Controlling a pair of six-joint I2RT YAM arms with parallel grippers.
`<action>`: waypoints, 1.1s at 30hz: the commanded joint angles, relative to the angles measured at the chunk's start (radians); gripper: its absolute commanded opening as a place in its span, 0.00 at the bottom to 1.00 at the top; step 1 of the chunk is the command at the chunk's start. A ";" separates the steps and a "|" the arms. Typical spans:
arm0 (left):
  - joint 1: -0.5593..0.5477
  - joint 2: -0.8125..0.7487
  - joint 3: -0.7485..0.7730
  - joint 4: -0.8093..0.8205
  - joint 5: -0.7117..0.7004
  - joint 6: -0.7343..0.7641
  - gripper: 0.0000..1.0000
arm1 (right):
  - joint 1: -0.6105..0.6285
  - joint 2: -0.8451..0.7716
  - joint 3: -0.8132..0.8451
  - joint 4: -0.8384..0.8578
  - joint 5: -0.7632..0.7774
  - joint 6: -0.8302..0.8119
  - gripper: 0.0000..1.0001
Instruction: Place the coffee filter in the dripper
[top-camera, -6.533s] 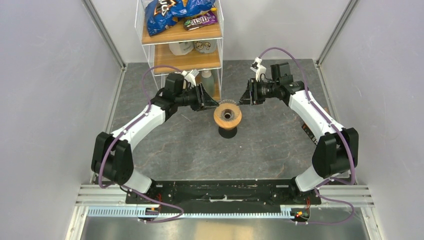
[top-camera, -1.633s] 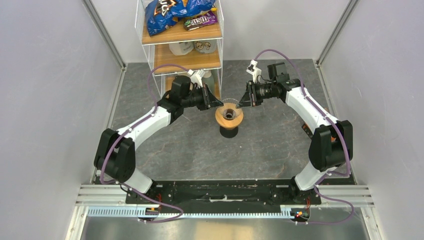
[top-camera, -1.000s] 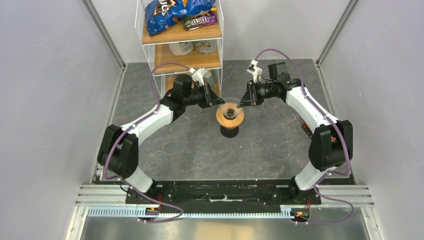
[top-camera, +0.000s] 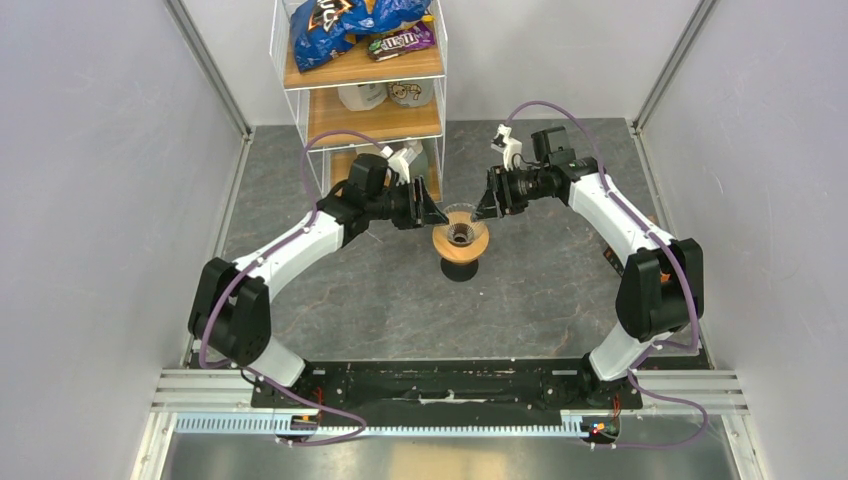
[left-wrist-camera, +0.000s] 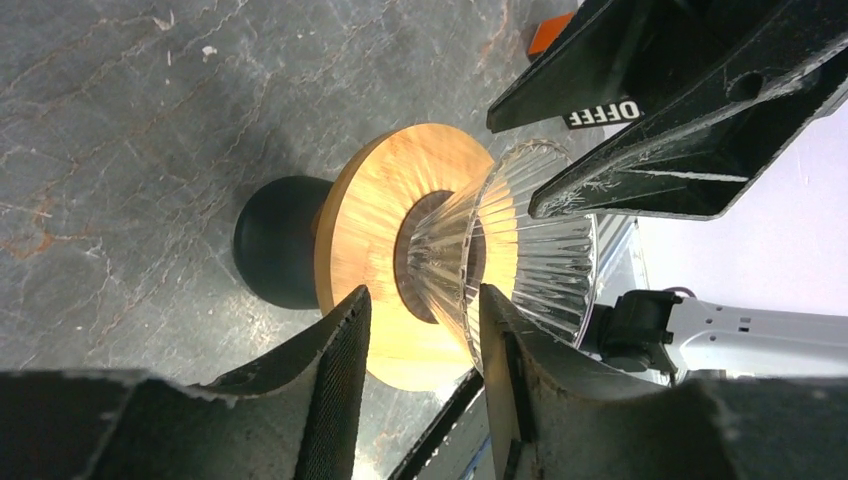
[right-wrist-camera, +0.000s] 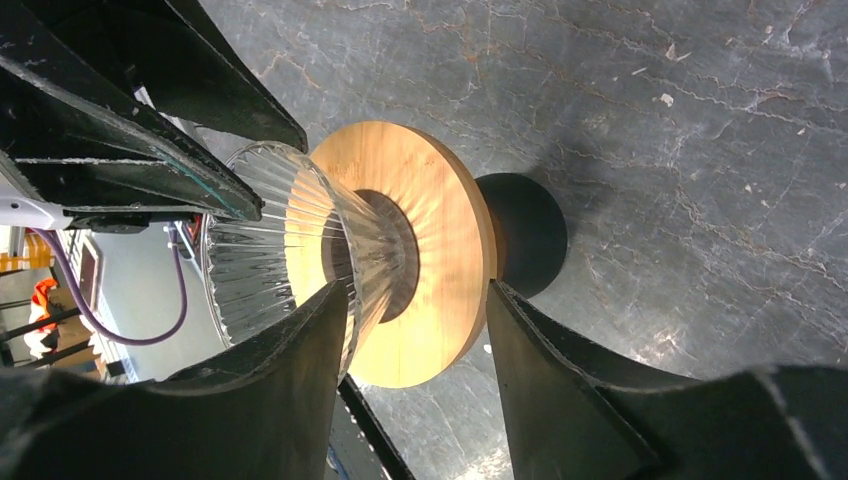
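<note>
The dripper (top-camera: 459, 240) stands mid-table: the coffee filter, a ribbed clear cone, is (left-wrist-camera: 545, 255) seated in its round light-wood ring (left-wrist-camera: 375, 215) over a black base (left-wrist-camera: 268, 240). My left gripper (top-camera: 431, 213) is at its left side and my right gripper (top-camera: 487, 207) at its right, both level with the cone's rim. Each is open. In the left wrist view the left gripper (left-wrist-camera: 422, 298) straddles the cone wall and ring edge. The right gripper (right-wrist-camera: 415, 295) spans the cone wall (right-wrist-camera: 255, 260) and the ring (right-wrist-camera: 440, 215). The coffee filter shows in every view.
A white wire rack (top-camera: 365, 95) with wooden shelves stands at the back left, holding snack bags and cups, close behind my left wrist. A black-and-orange packet lettered COFFEE (left-wrist-camera: 598, 112) lies on the table to the right, beneath my right arm.
Both grippers have opened off the filter cone's rim. The cone now sits lower, in the wooden ring.
</note>
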 joint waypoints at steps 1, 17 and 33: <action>-0.002 -0.022 0.035 -0.128 -0.013 0.071 0.52 | 0.002 -0.022 0.039 -0.048 0.035 -0.026 0.62; 0.018 -0.047 0.127 -0.110 0.036 0.058 0.68 | -0.014 -0.061 0.118 -0.058 -0.020 0.037 0.74; 0.033 -0.336 0.151 -0.317 0.051 0.291 0.75 | -0.244 -0.286 0.358 -0.595 0.179 -0.355 0.93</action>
